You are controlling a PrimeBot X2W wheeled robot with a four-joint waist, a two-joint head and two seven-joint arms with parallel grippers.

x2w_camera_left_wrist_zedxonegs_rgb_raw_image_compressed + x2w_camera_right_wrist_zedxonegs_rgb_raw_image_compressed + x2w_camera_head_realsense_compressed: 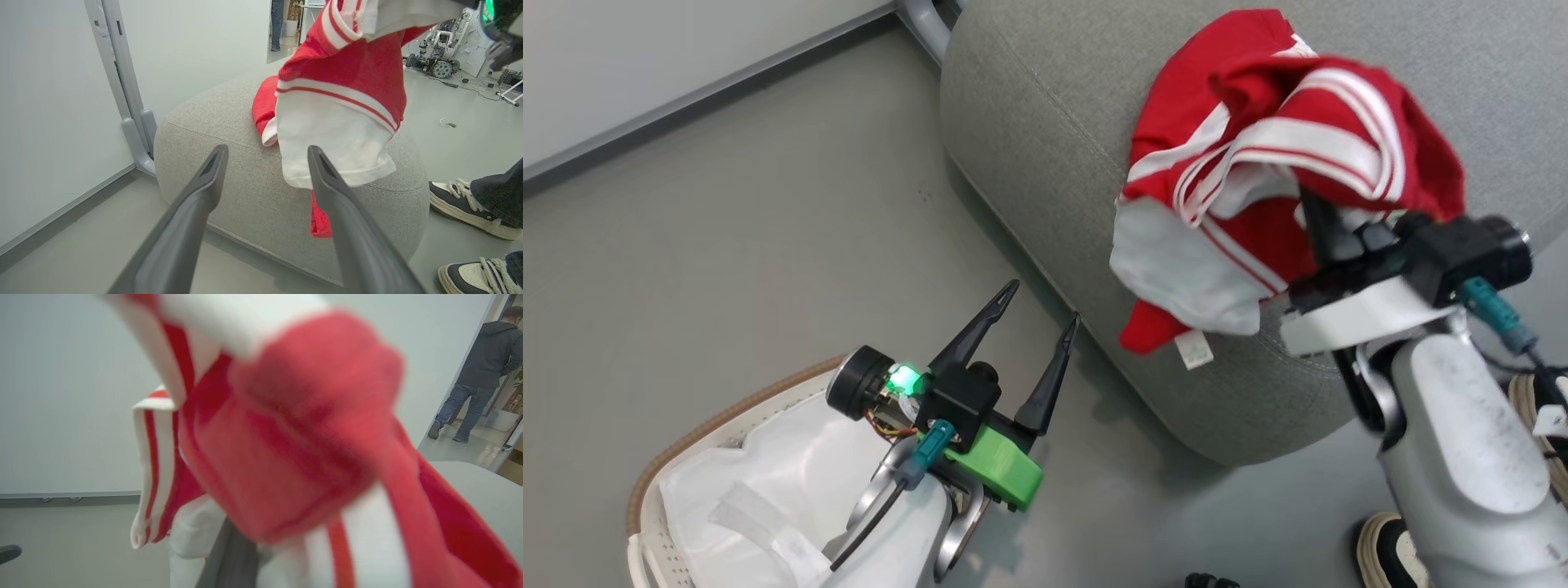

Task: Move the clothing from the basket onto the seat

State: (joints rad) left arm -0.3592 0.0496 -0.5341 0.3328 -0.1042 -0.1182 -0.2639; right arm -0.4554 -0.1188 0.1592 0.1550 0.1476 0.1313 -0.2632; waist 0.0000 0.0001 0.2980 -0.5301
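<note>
The clothing [1282, 163] is held bunched over the seat [1045, 122], part of it draped on the cushion, apparently so that it can be lowered there, and is pinched in the closed right hand [1327, 237], while the left hand [1044, 302] is spread wide and empty near the basket [645, 482].

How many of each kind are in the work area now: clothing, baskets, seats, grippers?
clothing: 1
basket: 1
seat: 1
grippers: 2 (left gripper open, right gripper shut on the clothing)
Total: 5
</note>
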